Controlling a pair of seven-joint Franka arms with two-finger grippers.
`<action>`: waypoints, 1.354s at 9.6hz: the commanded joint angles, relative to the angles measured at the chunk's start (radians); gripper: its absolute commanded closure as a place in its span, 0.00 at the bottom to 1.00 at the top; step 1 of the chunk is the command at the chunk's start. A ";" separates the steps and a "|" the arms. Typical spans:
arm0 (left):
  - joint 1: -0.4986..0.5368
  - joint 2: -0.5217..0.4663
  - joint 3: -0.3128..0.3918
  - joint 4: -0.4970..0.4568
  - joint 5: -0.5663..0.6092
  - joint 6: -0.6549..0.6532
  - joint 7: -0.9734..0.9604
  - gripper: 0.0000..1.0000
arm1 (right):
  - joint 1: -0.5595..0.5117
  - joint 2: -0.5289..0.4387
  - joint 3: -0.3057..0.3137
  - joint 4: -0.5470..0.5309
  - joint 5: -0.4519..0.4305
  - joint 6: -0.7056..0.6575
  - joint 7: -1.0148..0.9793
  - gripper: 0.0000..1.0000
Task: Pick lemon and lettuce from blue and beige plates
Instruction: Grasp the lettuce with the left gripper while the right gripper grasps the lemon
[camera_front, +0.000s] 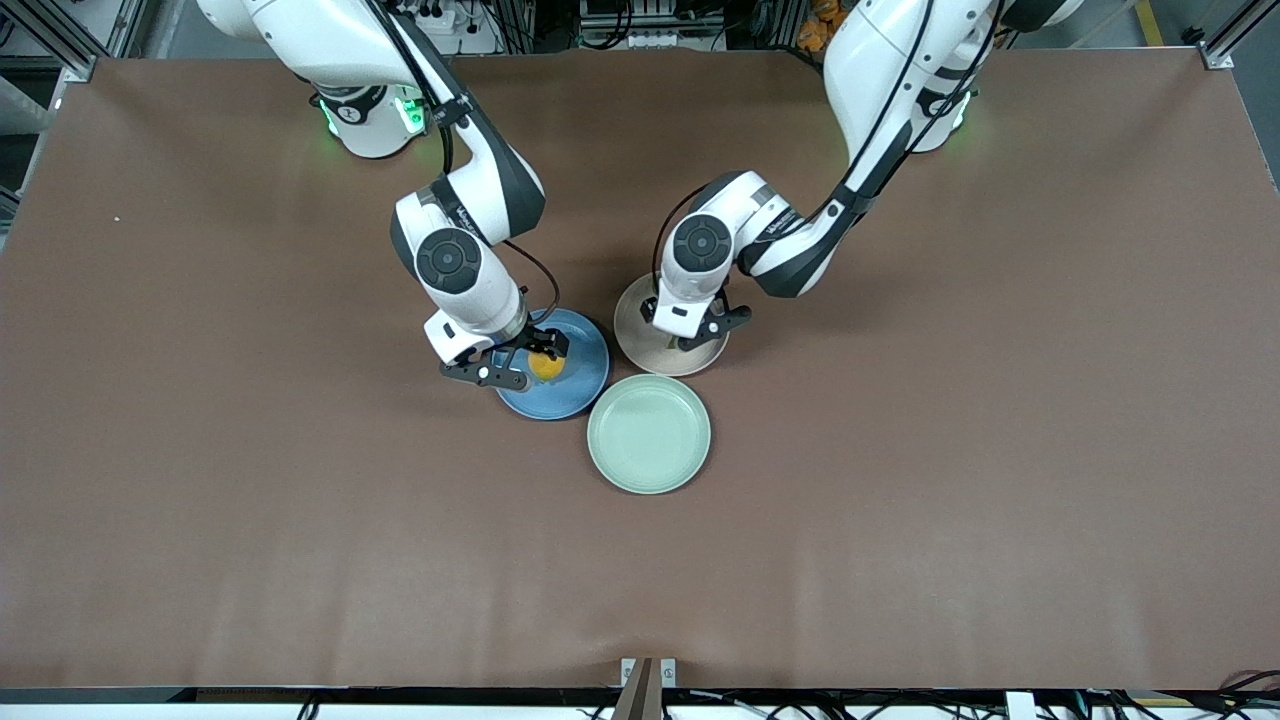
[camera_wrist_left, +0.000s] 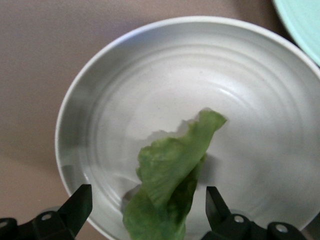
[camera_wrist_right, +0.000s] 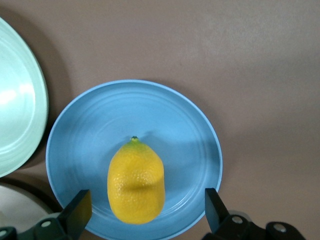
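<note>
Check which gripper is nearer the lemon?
Right. The right gripper hangs open over the lemon on the blue plate; the left gripper is open over the lettuce on the beige plate.

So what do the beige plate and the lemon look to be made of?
Beige plate: probably glazed ceramic or melamine; a smooth satin surface with faint concentric rings and soft highlights. Lemon: possibly a plastic replica; its dimpled yellow skin with a green tip looks very even, but a real fruit cannot be ruled out.
</note>
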 joint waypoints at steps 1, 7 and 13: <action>-0.029 0.021 0.023 0.035 0.031 0.003 -0.042 0.33 | 0.030 -0.017 -0.007 -0.032 0.016 0.027 0.066 0.00; -0.064 0.003 0.049 0.035 0.032 -0.009 -0.050 1.00 | 0.088 0.016 -0.007 -0.121 0.016 0.177 0.165 0.00; -0.017 -0.088 0.058 0.086 0.107 -0.147 -0.042 1.00 | 0.099 0.069 -0.007 -0.113 0.017 0.231 0.202 0.00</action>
